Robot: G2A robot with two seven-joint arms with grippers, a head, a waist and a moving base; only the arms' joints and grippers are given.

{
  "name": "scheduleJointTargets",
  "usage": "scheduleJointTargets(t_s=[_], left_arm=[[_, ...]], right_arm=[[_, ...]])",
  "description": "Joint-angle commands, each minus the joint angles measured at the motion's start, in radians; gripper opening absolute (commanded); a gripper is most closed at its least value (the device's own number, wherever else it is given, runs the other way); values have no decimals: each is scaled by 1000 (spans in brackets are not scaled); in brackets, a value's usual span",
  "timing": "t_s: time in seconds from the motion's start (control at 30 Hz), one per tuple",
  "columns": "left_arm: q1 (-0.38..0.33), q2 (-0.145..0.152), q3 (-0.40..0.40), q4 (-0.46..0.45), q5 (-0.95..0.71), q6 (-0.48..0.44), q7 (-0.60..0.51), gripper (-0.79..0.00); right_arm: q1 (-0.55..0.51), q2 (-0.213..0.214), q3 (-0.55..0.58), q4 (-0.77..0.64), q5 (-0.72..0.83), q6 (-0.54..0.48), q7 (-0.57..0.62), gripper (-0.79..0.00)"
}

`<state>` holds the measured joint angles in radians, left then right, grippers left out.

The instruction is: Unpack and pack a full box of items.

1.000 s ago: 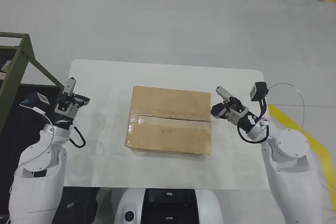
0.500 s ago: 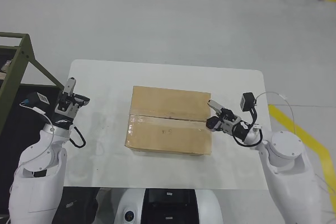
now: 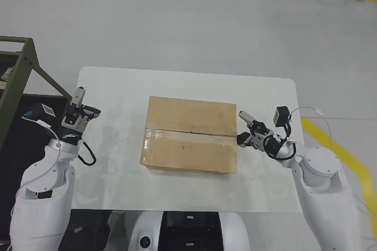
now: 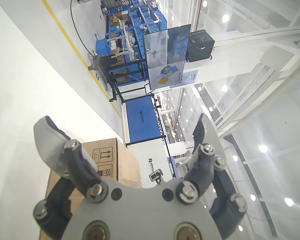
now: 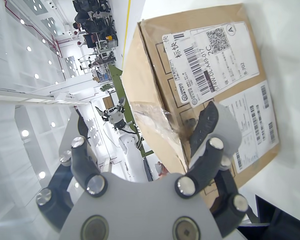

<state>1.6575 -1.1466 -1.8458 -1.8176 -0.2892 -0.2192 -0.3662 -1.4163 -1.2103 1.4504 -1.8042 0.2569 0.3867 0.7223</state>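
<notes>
A closed cardboard box (image 3: 188,135) lies in the middle of the white table (image 3: 113,182), its top flaps sealed by clear tape (image 3: 190,132) along the seam. My right gripper (image 3: 243,128) is open at the box's right end, level with the seam. In the right wrist view the right gripper (image 5: 143,116) has one finger (image 5: 205,123) against the end face beside the white shipping labels (image 5: 210,61) and the crumpled tape end (image 5: 152,121). My left gripper (image 3: 78,95) stands open, pointing upward, over the table's left edge, apart from the box (image 4: 107,156); nothing is between its fingers (image 4: 125,123).
A dark green metal rack (image 3: 25,63) stands just off the table's left side, over a black surface. Bare table surrounds the box on every side. A yellow floor line (image 3: 339,150) runs past the right arm.
My right gripper has swung down and in along the box's right end to the tape seam. The left arm and the box have not moved.
</notes>
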Motion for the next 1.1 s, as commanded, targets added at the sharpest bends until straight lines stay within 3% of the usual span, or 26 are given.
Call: scheduleJointTargets(t_s=[0.0, 0.73, 1.07], left_arm=[[0, 0, 0, 0, 0, 0, 0, 0], [0, 0, 0, 0, 0, 0, 0, 0], [0, 0, 0, 0, 0, 0, 0, 0]], right_arm=[[5, 1, -4, 7, 3, -1, -2, 0], [24, 14, -25, 22, 18, -13, -24, 0], [11, 20, 31, 45, 46, -92, -89, 0]])
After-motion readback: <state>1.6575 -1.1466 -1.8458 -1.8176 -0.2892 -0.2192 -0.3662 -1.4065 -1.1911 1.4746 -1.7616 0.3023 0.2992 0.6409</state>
